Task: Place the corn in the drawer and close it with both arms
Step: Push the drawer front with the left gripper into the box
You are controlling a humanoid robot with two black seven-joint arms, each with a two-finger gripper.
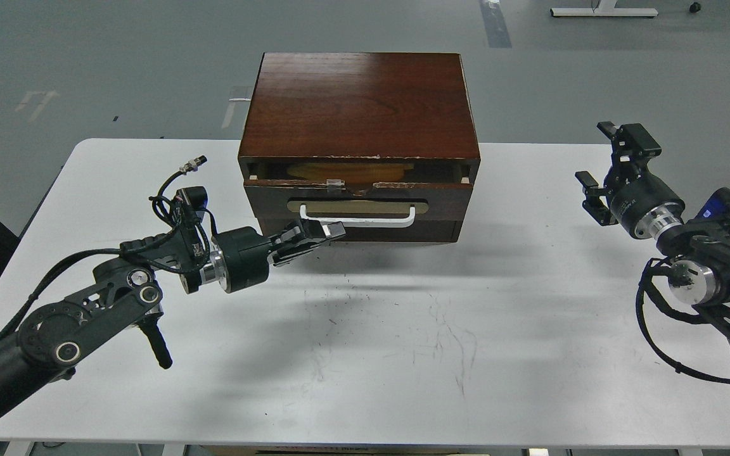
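The dark wood drawer [358, 193] is almost pushed in, with only a narrow gap left at its top. The yellow corn [349, 171] shows dimly through that gap, inside the drawer. The white bar handle [357, 220] is on the drawer front. My left gripper [330, 230] is shut, its tips against the left part of the drawer front just below the handle. My right gripper [602, 158] is open and empty, held above the table well to the right of the cabinet.
The brown wooden cabinet [358, 104] stands at the back middle of the white table [403, 354]. The table's front edge is near the bottom of the view. Grey floor lies beyond the table.
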